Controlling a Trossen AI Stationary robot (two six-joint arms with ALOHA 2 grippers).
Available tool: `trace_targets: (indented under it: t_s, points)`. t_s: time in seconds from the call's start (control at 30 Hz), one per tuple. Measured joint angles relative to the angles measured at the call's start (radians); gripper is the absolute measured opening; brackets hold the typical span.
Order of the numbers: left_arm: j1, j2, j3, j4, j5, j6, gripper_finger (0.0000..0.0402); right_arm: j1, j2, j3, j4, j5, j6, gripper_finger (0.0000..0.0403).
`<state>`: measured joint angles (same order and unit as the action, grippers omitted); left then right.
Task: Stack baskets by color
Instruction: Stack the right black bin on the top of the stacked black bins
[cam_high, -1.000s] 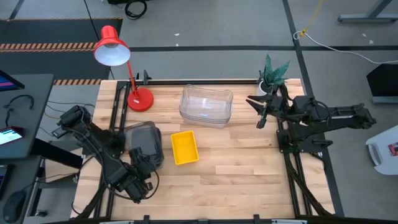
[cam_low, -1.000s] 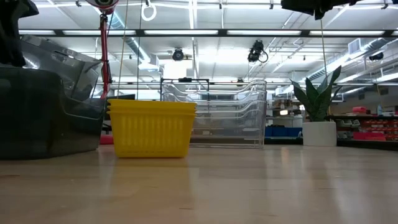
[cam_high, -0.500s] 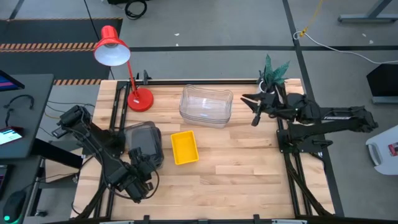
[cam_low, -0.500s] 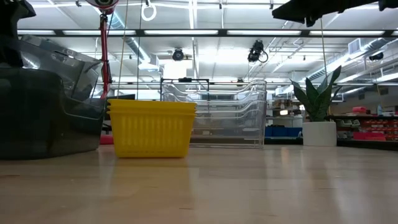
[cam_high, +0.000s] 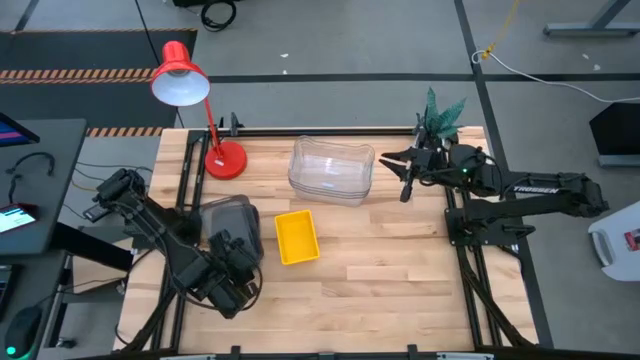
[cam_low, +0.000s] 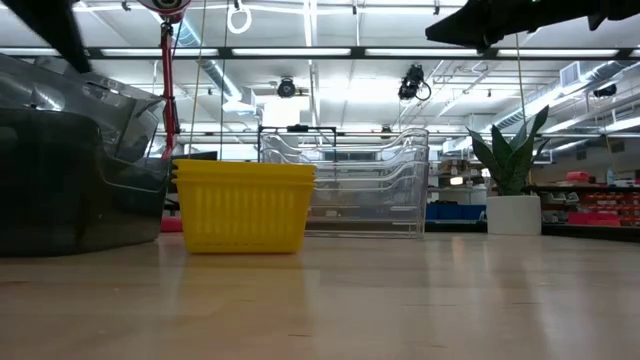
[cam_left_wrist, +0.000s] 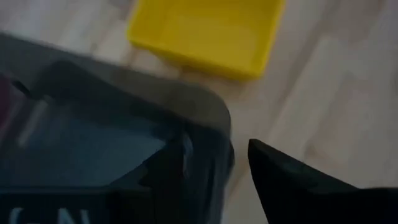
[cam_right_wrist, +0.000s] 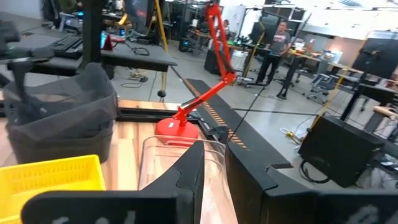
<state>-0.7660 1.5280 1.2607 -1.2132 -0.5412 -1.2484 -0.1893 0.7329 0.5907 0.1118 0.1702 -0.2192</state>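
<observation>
Behind the yellow baskets (cam_low: 243, 206), clear baskets (cam_low: 365, 180) partly hide; left jaws wide, right jaws unclear.

Near half of surface (cam_high: 400, 280) open, free passage. Far side crowded: red lamp (cam_high: 190, 95), clear baskets (cam_high: 332, 170), plant (cam_high: 440, 115). Grey baskets (cam_high: 232, 228) and yellow baskets (cam_high: 296, 237) close together, narrow gap between.

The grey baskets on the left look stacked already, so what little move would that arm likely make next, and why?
Probably the left gripper should lift clear and pull away. Its fingers stand open astride the rim of the grey baskets, gripping nothing, and the pile sits nested beside the yellow baskets. The clear baskets also look stacked, with the right gripper hovering near them.
</observation>
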Motion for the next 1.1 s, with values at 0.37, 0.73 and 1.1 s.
trace_targets:
  t_s: [0.37,0.73,1.1]
  points:
    - [0.098,0.003,0.009,0.038,-0.001,0.078,0.0204,-0.014,0.029,0.000,-0.004,-0.042,-0.022,0.0071]
    - [0.129,0.017,0.009,0.055,0.267,0.136,0.0173,-0.025,0.039,0.000,-0.021,-0.081,-0.022,0.0071]
    - [0.128,0.090,0.009,-0.046,0.406,0.161,0.0117,-0.025,0.056,0.001,-0.028,-0.089,-0.020,0.0071]
